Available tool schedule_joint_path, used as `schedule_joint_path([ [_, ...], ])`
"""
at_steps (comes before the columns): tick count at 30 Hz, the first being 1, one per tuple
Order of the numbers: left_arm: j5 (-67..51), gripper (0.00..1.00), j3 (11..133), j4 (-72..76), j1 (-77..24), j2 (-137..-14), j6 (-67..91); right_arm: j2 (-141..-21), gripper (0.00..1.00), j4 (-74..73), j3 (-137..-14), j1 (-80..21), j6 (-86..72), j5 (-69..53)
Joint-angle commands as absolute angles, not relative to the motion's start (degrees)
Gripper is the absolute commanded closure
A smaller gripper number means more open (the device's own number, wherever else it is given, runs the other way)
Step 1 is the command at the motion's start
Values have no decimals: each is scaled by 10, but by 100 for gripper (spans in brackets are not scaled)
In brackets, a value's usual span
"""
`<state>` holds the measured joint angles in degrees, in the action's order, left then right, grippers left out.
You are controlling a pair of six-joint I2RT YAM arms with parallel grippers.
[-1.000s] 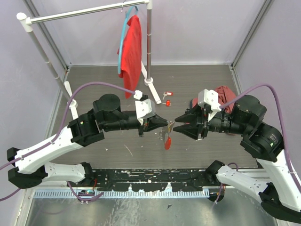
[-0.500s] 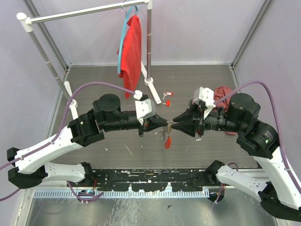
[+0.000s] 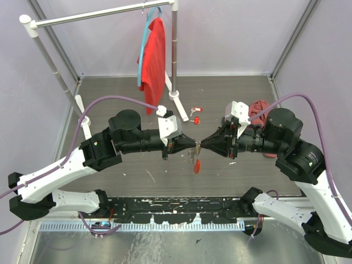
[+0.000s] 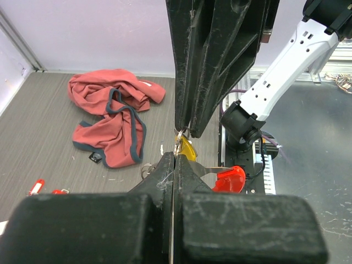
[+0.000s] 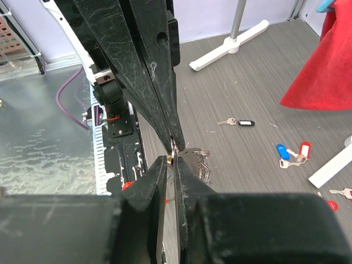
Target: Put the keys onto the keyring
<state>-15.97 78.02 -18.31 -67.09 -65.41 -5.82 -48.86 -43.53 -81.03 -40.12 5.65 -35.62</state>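
Well, starting at the left, we see a white clothes rail [image 3: 99, 14] standing on the dark counter [image 3: 121, 93]. A red shirt [image 3: 155, 55] hangs from it on a blue hanger [image 3: 142, 49]. Below that the left arm reaches toward the middle. The left fingers [image 3: 188, 142] are pressed tight together, and in the left wrist view a thin silvery edge sits in the seam between them.

The keyring [image 3: 196, 166] is up off the counter. Its red plastic piece dangles just under the spot where the two arms meet tip to tip, and as far as we can make out it hangs from the left fingers' pinch. A yellow tag [image 4: 188, 147] sits right at that meeting point, close against both sets of tips, and we cannot tell which side holds it.

Behind, near the foot of the rail, loose keys [image 3: 196, 110] with red tags lie on the counter, well apart from the keyring. The right wrist view shows more of them, one with a black tag [image 5: 246, 123] and one with a blue tag [image 5: 281, 149].

The right fingers [image 3: 210, 144] point in from the right, drawn together to a narrow slit, with their tips against the left ones. Whether they grip anything we cannot tell. Behind the right arm a crumpled red cloth [image 3: 263, 107] lies on the counter.
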Motion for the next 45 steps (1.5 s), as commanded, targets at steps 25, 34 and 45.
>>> schedule_joint_path([
  [25,-150,100,790,-165,-673,-639,-60,-493,99,-424,-825,-404,56,-339],
  [34,-140,100,786,-164,-673,-633,-60,-490,99,-436,-825,-403,59,-328],
  [45,-138,100,785,-160,-674,-633,-60,-487,99,-450,-821,-403,64,-317],
])
